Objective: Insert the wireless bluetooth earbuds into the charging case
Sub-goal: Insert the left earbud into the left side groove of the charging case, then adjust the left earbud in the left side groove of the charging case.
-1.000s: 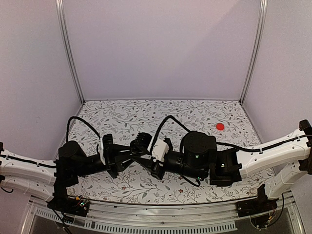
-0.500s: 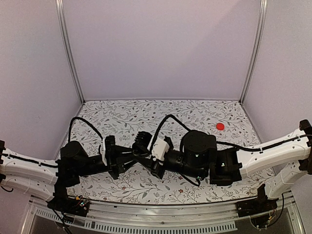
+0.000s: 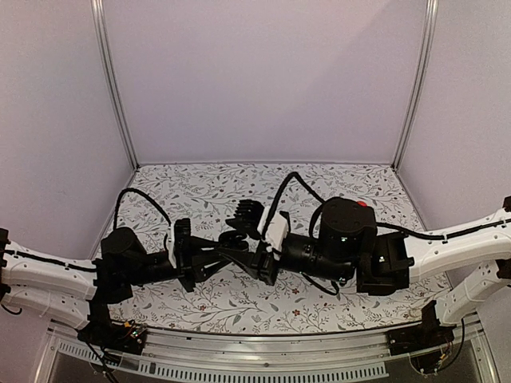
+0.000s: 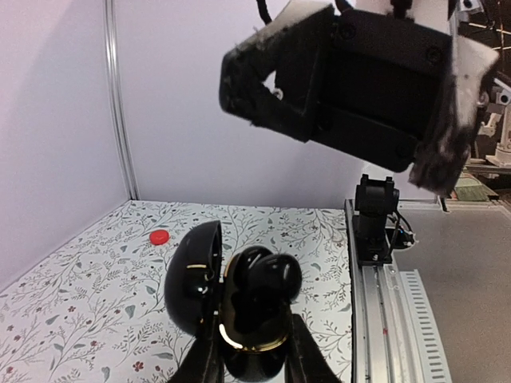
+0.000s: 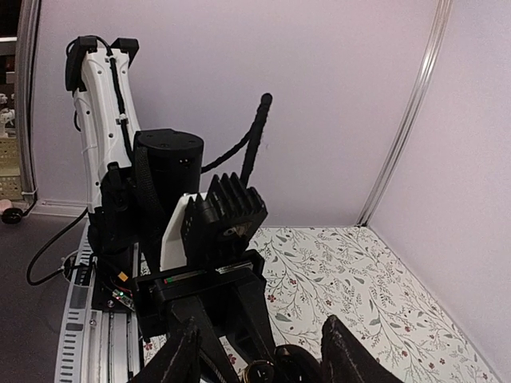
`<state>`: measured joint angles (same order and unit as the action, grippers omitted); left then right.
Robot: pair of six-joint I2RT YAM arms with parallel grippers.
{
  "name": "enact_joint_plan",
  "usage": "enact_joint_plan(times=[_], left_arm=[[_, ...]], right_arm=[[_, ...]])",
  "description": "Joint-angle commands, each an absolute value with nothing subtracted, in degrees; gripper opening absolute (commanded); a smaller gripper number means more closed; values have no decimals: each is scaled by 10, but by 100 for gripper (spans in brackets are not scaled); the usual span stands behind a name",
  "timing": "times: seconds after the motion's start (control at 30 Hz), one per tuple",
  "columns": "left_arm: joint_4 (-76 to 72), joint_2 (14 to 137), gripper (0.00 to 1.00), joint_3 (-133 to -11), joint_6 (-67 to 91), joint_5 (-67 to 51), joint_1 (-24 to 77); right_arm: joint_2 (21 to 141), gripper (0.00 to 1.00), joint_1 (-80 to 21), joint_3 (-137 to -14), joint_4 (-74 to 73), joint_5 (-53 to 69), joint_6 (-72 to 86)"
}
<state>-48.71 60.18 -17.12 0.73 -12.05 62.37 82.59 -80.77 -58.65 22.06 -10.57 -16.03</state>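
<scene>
The top camera sits above and behind both arm bases, looking down and forward over the table [image 3: 200, 187] to the far wall. The left wrist camera rides close behind its fingers [image 4: 204, 361], which hold the charging case [image 4: 243, 307], and faces right. The right wrist camera faces left, toward the left arm [image 5: 100, 104]. All three views share the mid-table spot where the arms meet.

Item 1, glossy black pebble-shaped charging case [image 4: 251, 319]: open, lid [image 4: 192, 271] swung out to the left, gold-coloured ring around the base's rim. Upright, raised above the floral-print table [image 4: 72, 311], pinched on both flanks by the left gripper [image 4: 255, 363]. Rounded glossy black forms sit in the base; whether these are buds, cannot tell.

Item 2, small bright red round disc [image 4: 160, 237]: lies alone on the table near the wall, well apart from the case.
</scene>
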Motion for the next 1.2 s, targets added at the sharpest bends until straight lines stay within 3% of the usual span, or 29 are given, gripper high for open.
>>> enact_joint_plan(times=[0.0, 0.43, 1.17], left_arm=[[-491, 608, 0, -190, 21, -143, 611], [-479, 617, 0, -204, 40, -161, 600], [-471, 623, 0, -206, 34, -180, 598]], right_arm=[[784, 51, -785, -589, 201, -60, -128], [766, 58, -766, -582, 83, -73, -98], [805, 61, -758, -614, 70, -112, -83]])
